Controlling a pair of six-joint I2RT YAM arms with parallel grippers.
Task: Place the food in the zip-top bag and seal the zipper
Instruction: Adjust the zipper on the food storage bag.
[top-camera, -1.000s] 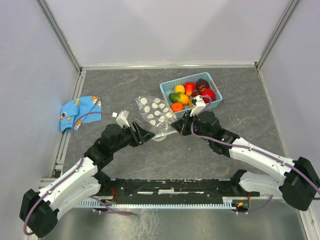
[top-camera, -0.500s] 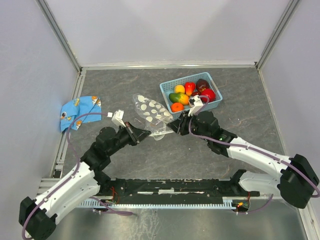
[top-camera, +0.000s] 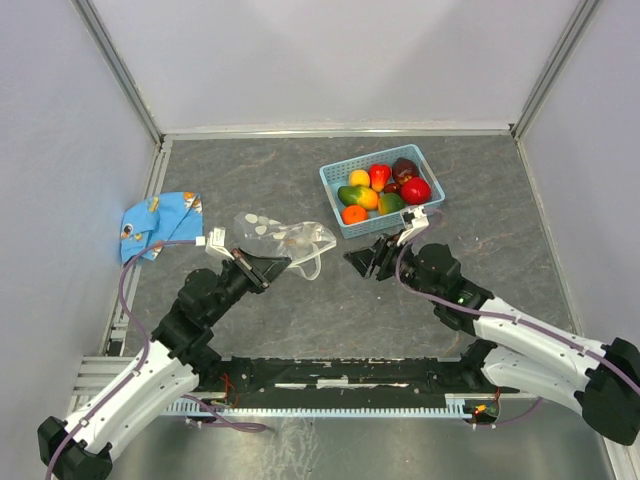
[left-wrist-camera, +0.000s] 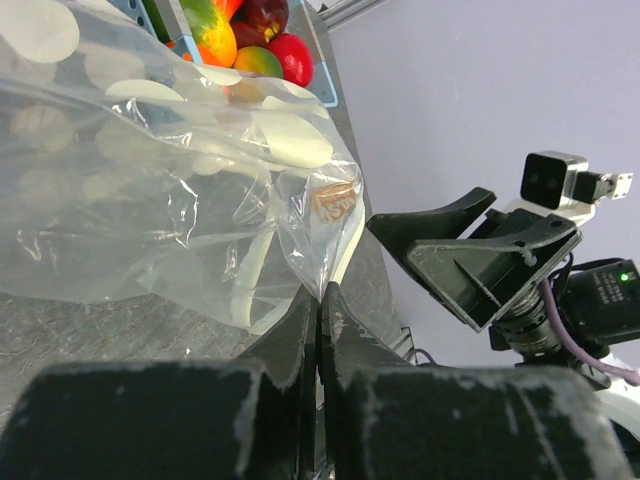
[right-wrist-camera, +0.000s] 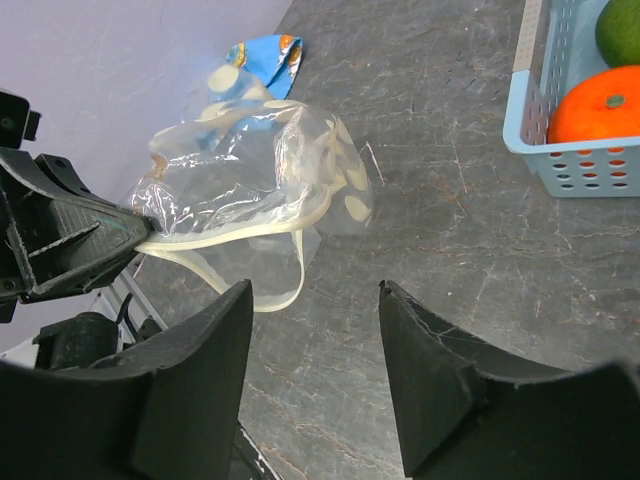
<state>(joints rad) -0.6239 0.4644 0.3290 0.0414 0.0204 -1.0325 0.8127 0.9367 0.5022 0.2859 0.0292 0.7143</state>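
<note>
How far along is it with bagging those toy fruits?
Hardly started. Nothing looks done yet: all the food lies in the blue basket, and the zip-top bag looks empty. In hand: the left gripper is shut on the bag's edge, while the right gripper is open and apart from it. Left to do: load the food, then press the zipper closed.

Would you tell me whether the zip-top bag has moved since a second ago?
Yes, the zip-top bag moved left, away from the blue basket.
</note>
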